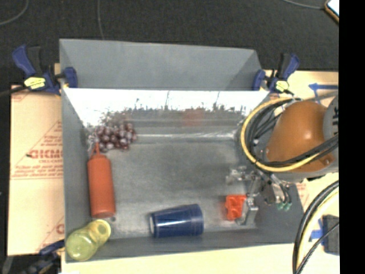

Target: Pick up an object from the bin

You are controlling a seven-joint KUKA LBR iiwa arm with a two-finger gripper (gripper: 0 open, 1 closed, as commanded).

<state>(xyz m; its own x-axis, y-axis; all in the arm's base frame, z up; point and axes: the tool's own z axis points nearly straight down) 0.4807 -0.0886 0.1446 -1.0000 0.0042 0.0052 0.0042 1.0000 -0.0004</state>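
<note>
1. Gripper (249, 205) low in the grey bin (171, 158), and we see it off to the right of the blue cup (177, 221), sitting a touch higher in the view than the cup's right end.
2. That blue cup is our landmark. It lies on its side near the bin's front wall, its length running left to right.
3. Between the blue cup and the gripper sits a small orange block (233, 206). It is near the cup's right end but clear of it, and just beside the gripper's left side.
4. Whether the block touches the gripper or stands a hair apart, we cannot tell.
5. We also cannot tell whether the gripper is apart or together, because the metal parts run into one another there. So we will not say that it holds the block.
6. Up and to the right of the blue cup, the arm's rounded orange cover (296, 136) hangs over the bin's right wall, with black and yellow cables (254, 124) looped around it.
7. Now to the left of the blue cup. A red bottle (101, 184) lies well apart from it, narrow tip pointing toward the back wall.
8. Farther up and left of the blue cup, a bunch of dark grapes (114, 136) rests right at the bottle's tip.
9. Down and left of the blue cup, a yellow cup (86, 241) lies on its side in the front corner, close to the bottle's base.
</note>
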